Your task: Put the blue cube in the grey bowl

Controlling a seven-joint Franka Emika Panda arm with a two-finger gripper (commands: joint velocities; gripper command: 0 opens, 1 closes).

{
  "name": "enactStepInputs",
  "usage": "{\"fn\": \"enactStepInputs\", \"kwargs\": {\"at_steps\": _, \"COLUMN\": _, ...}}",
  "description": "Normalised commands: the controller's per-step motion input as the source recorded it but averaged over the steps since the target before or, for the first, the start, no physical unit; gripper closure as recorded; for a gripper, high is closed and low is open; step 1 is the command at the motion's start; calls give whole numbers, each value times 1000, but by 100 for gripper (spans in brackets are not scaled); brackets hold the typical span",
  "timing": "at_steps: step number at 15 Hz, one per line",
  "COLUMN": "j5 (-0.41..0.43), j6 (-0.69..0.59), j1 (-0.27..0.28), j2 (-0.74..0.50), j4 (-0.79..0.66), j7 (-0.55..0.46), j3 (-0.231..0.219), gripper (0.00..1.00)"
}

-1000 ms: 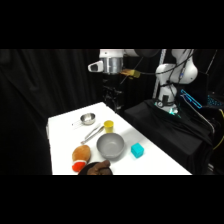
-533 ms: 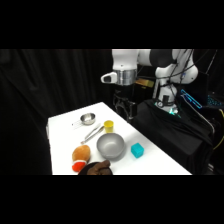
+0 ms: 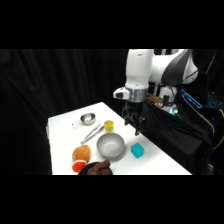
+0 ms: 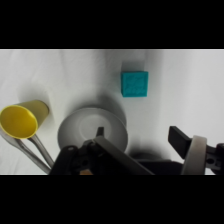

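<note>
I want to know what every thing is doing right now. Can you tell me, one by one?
blue cube: on the table, beside the bowl, not held.
grey bowl: upright, empty.
gripper: open, above the table, holding nothing.
yellow cup: upright, nothing seen inside.
metal cup: upright on the table.
tongs: lying flat between the cups.
orange toy: lying near the grey bowl.

One blue cube (image 3: 137,150), one grey bowl (image 3: 110,145), one yellow cup (image 3: 108,125), one metal cup (image 3: 88,119)
</note>
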Motion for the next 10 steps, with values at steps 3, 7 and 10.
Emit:
{"fn": "enactStepInputs", "kwargs": {"at_steps": 3, "j5": -232, "j6": 420, "j1": 51, "j2": 222, "j4": -77, "j7": 296, "j3": 21, "gripper": 0}}
{"fn": "enactStepInputs", "kwargs": {"at_steps": 7, "j5": -228, "j6": 300, "j1": 114, "j2": 140, "j4": -76, "j7": 290, "j3": -26, "gripper": 0}}
{"fn": "enactStepInputs", "kwargs": {"at_steps": 10, "j5": -217, "j6": 256, "j1": 166, "j2": 76, "j4": -92, "j7": 299, "j3": -71, "gripper": 0}}
